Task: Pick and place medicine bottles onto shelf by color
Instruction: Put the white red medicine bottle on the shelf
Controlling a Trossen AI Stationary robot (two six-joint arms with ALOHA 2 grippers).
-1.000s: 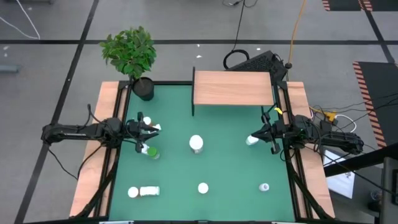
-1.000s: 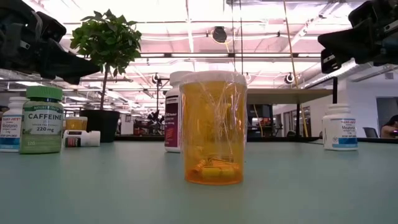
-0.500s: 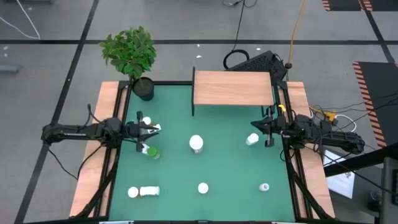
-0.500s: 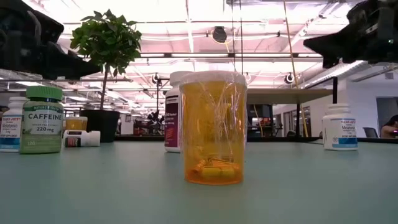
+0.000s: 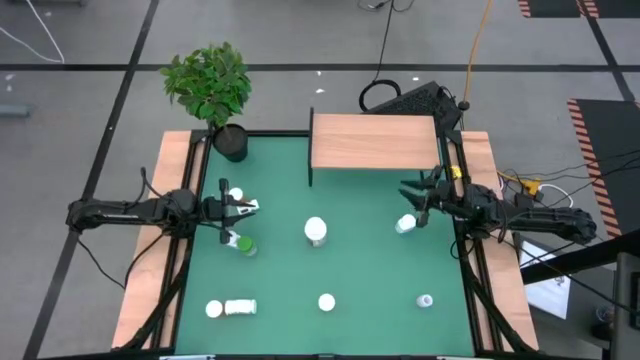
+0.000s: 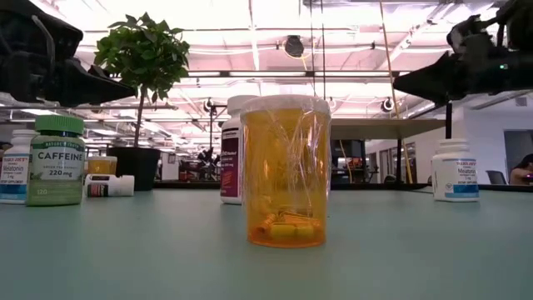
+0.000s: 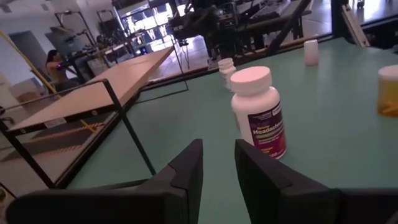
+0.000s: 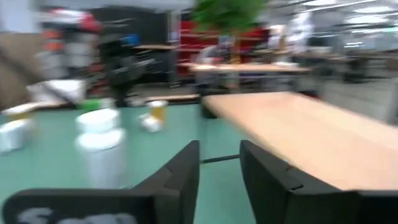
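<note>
Medicine bottles (image 5: 316, 231): white, green or see-through orange, various caps.

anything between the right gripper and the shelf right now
No, only bare green mat lies between the right gripper and the shelf, clearest in the high view.

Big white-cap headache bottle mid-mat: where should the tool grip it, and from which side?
Likely the white cap or the neck just under it, coming from straight above. The headache bottle stands upright and alone on the green mat, so there seems to be room on all sides for the fingers. Its body looks wide and its cap narrower. The left tool faces it with fingers slightly apart.
</note>
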